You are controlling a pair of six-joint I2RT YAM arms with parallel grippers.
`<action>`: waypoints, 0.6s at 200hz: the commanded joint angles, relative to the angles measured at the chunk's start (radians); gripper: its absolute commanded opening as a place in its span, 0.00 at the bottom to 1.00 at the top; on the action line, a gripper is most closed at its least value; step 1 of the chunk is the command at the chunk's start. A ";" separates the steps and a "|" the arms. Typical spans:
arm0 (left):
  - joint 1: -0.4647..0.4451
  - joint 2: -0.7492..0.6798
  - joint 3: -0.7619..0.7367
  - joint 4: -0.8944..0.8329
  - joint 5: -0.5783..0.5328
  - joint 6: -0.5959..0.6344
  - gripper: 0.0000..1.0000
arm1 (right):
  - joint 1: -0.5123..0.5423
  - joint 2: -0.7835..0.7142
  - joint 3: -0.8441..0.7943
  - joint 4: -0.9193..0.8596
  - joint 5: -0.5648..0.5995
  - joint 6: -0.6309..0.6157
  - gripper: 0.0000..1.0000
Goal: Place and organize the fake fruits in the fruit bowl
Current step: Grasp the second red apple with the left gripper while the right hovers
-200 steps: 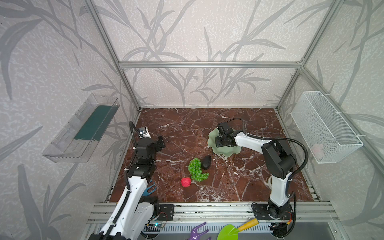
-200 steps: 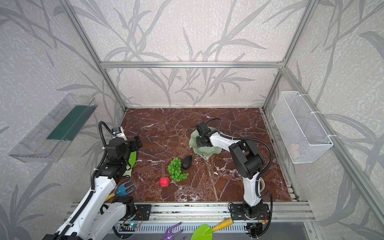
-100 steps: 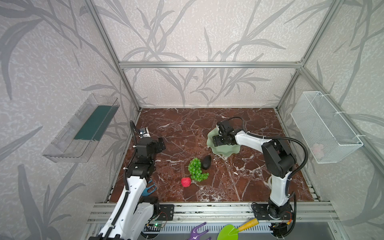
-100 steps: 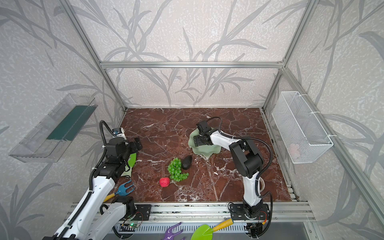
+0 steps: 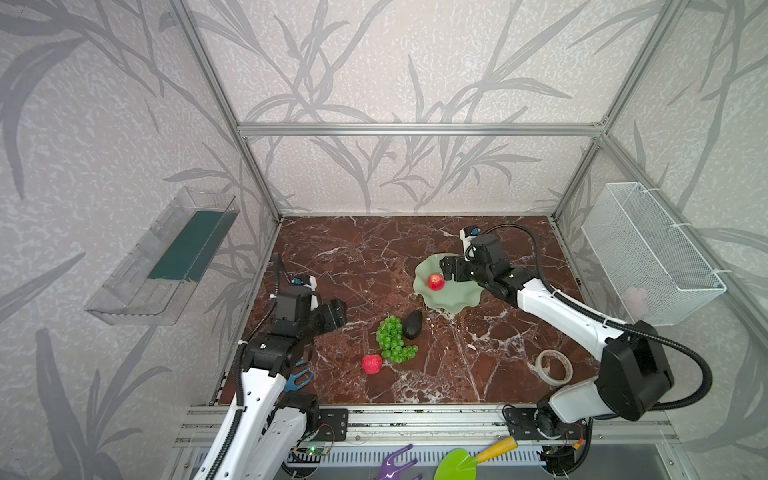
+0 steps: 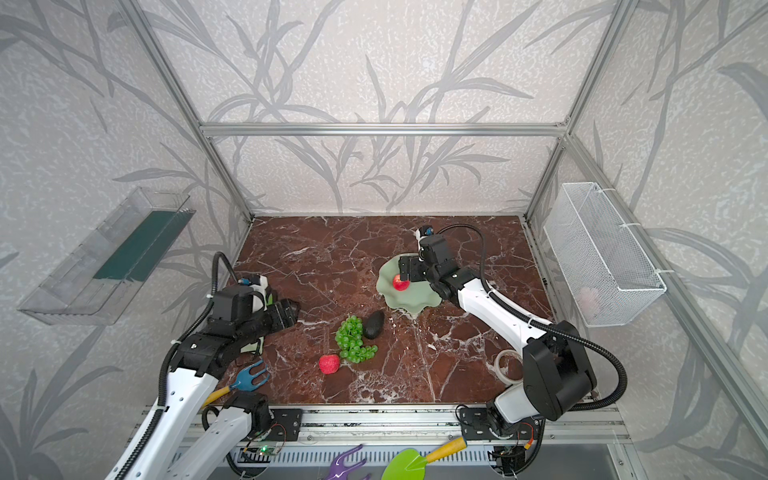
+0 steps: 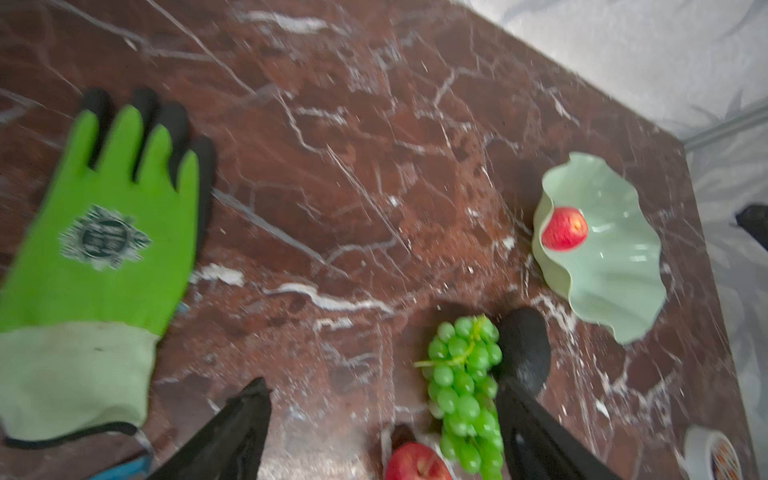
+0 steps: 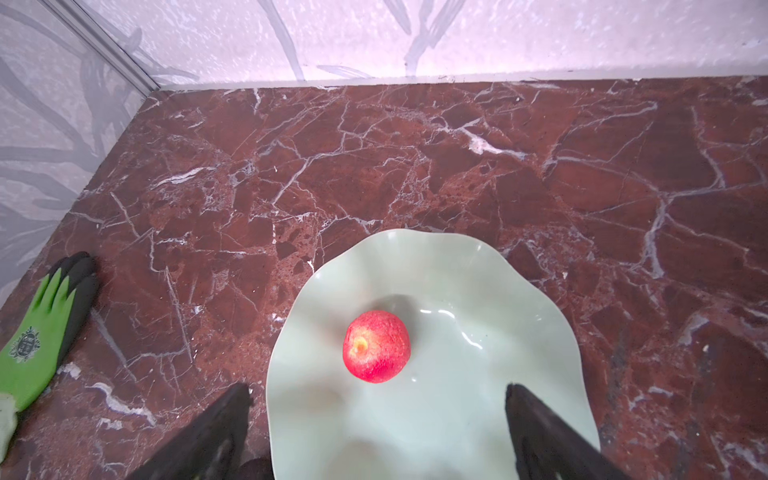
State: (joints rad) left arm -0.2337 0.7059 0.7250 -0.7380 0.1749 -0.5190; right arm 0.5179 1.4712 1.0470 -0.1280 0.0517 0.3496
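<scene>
Walls papered with grey leaves and an aluminium frame box in the scene. The red-brown marble tabletop, veined white, fills the lower middle of both top views. A clear tray hangs at the left edge and a white wire basket at the right.

The fruit bowl sits right of centre with one red fruit lying loose in it. The right gripper hovers just above, fingers spread wide and empty. Below centre, the grapes lie just beside the avocado and the second red fruit.

At lower left the left gripper is parted and grasps nothing. Only the left wrist view shows the green glove whole. A top view shows the tape roll entire at lower right.
</scene>
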 commanded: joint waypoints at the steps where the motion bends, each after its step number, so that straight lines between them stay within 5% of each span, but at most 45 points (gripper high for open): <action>1: -0.121 0.004 0.018 -0.127 -0.010 -0.120 0.85 | -0.002 -0.025 -0.023 0.029 0.013 0.004 0.95; 59: -0.406 0.084 -0.032 -0.169 -0.103 -0.285 0.84 | -0.016 -0.068 -0.067 0.053 0.014 0.000 0.96; 120: -0.540 0.182 -0.088 -0.094 -0.168 -0.327 0.82 | -0.025 -0.095 -0.108 0.065 0.020 0.010 0.96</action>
State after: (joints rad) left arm -0.7414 0.8547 0.6682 -0.8505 0.0597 -0.7952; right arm 0.4999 1.4113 0.9585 -0.0799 0.0555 0.3504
